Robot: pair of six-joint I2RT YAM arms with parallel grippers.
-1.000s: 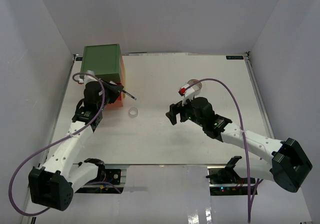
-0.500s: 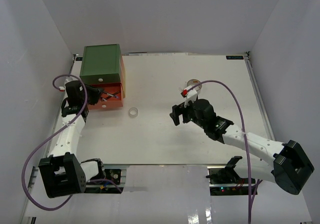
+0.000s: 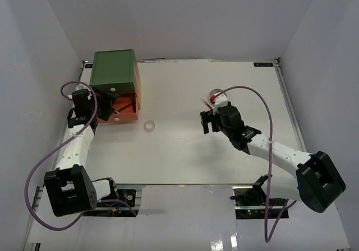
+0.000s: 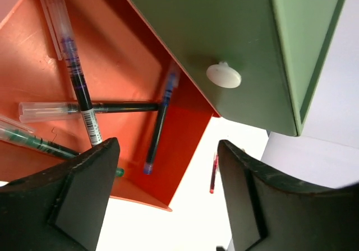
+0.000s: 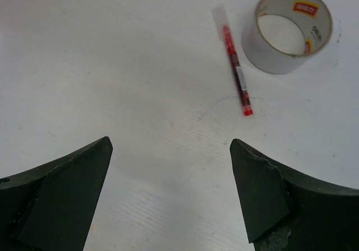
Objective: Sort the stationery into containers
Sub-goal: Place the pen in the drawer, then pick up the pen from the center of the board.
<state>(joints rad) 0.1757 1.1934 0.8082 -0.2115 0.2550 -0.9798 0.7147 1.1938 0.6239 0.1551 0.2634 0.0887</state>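
Observation:
The chest's green top drawer is closed, its white knob showing. The orange middle drawer is pulled out and holds several thin pens, one blue-tipped. My left gripper hovers open and empty at the drawer's left end, fingers wide apart. A red pen lies beside the grey tape roll on the table. My right gripper is open just short of them, holding nothing. The small clear tape ring sits mid-table.
White walls close in the table on the left, right and back. The right arm's purple cable arcs over the right half. The tape roll is partly hidden behind the right wrist in the top view.
The left arm swung back to the left of the orange drawer and its jaws opened; the dark pen it held no longer shows in them. The right gripper advanced toward the tape roll.

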